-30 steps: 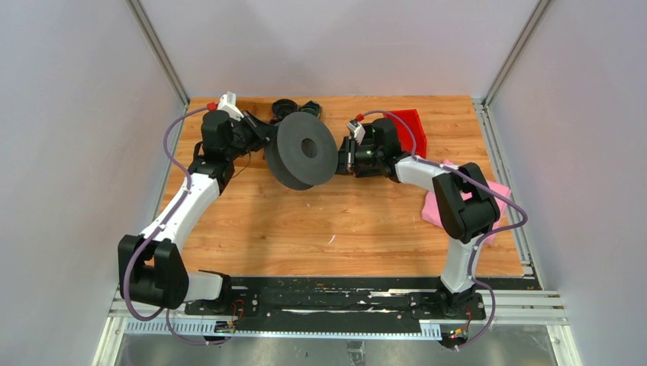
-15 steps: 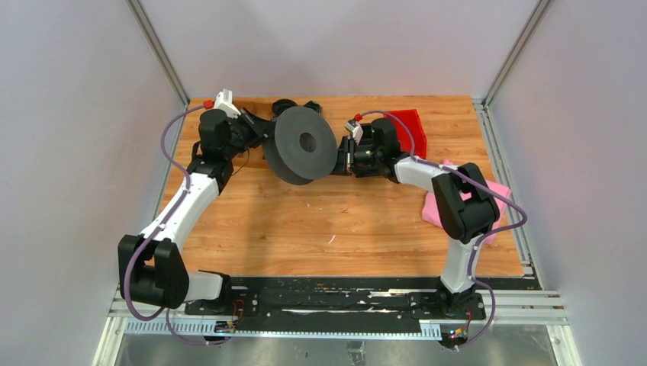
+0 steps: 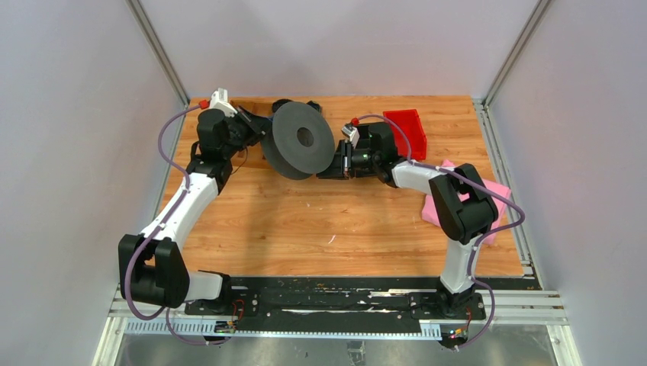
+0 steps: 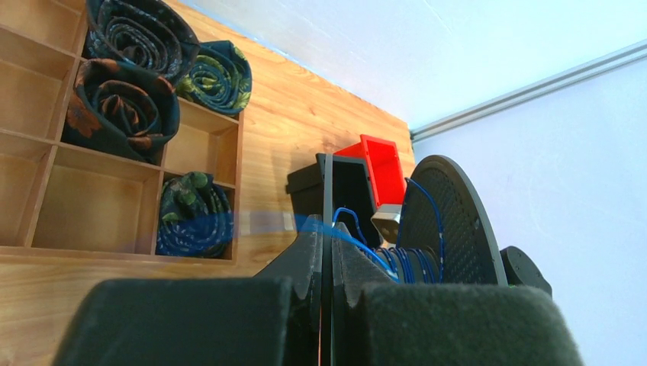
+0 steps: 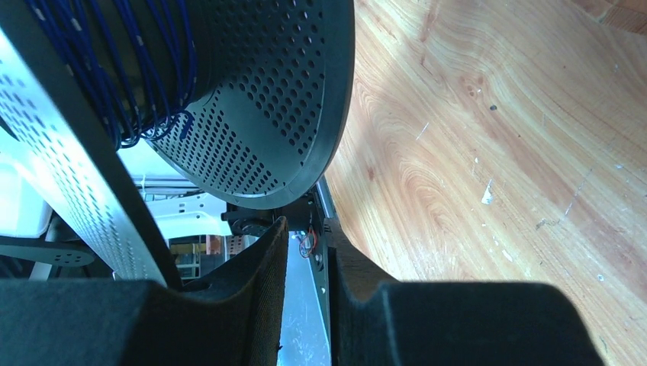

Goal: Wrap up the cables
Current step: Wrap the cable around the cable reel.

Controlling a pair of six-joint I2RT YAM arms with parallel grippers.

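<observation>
The big grey spool (image 3: 299, 141) stands on edge at the back of the table, held off the wood. My left gripper (image 3: 258, 126) is shut on the rim of its left flange; in the left wrist view the fingers (image 4: 305, 255) pinch the thin flange edge. The dark blue cable (image 4: 416, 263) is wound round the core, and one strand runs blurred across my left fingertips. My right gripper (image 3: 329, 166) is at the spool's lower right rim. In the right wrist view it (image 5: 305, 229) stands slightly open and empty, just below the perforated flange (image 5: 252, 114) and the cable turns (image 5: 130, 84).
A red bin (image 3: 406, 130) sits at the back right and a pink cloth (image 3: 488, 198) under the right arm. Small black coiled bundles (image 3: 284, 105) lie behind the spool. The left wrist view shows a wooden compartment box (image 4: 46, 206) with rolled dark fabric (image 4: 130, 99).
The spool has moved only slightly with my left gripper. My right gripper has barely moved at the spool's right rim.
</observation>
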